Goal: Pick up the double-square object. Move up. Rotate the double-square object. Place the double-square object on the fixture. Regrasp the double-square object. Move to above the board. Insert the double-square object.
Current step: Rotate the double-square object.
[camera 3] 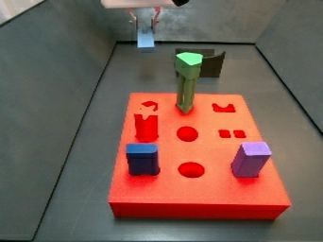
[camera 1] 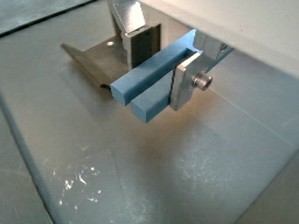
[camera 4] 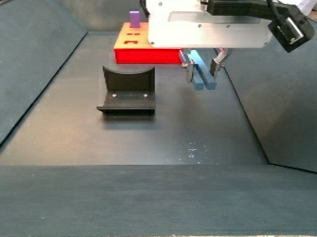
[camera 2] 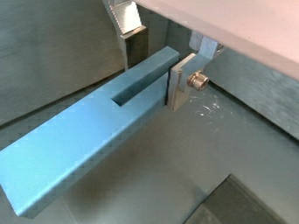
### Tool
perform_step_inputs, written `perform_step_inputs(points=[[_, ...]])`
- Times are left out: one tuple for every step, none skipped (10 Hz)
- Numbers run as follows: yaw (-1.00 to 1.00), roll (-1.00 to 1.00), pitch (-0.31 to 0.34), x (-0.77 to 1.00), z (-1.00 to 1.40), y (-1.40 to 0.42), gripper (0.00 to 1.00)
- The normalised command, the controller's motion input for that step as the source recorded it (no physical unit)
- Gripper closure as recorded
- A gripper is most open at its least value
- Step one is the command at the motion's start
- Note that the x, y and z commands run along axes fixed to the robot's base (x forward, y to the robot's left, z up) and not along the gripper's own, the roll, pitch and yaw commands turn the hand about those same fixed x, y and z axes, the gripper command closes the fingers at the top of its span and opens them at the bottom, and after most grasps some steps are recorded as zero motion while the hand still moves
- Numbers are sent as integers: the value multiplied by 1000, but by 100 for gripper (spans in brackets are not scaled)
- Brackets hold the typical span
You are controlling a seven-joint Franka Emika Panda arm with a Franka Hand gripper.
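Clearly clamped in both wrist views: gripper [camera 1: 167, 59] pinching double-square object [camera 1: 156, 77] between silver plates, bar clear of floor, fixture [camera 1: 103, 56] just behind. Side view: bar [camera 3: 145, 36] hanging under gripper [camera 3: 146, 19], well apart from board [camera 3: 195, 194]. Side view: fixture [camera 4: 126, 90] beside bar [camera 4: 201, 70]. Risk, judged: off-centre grip, so bar pivoting during rotation and missing fixture.
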Motion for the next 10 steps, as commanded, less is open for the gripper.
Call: perform_step_inputs(points=[[-283, -14, 0, 9, -34, 18, 100], [0, 0, 0, 0, -1000, 0, 100], [45, 3, -10, 8, -1000, 3, 100], [44, 25, -22, 20, -1000, 13, 100], [34, 46, -19, 27, -1000, 13, 100], [23, 67, -10, 34, -1000, 14, 100], [14, 89, -5, 39, -939, 17, 100], [7, 114, -3, 41, -761, 16, 100], [4, 130, -3, 37, -637, 12, 100], [2, 141, -7, 38, -555, 11, 100]])
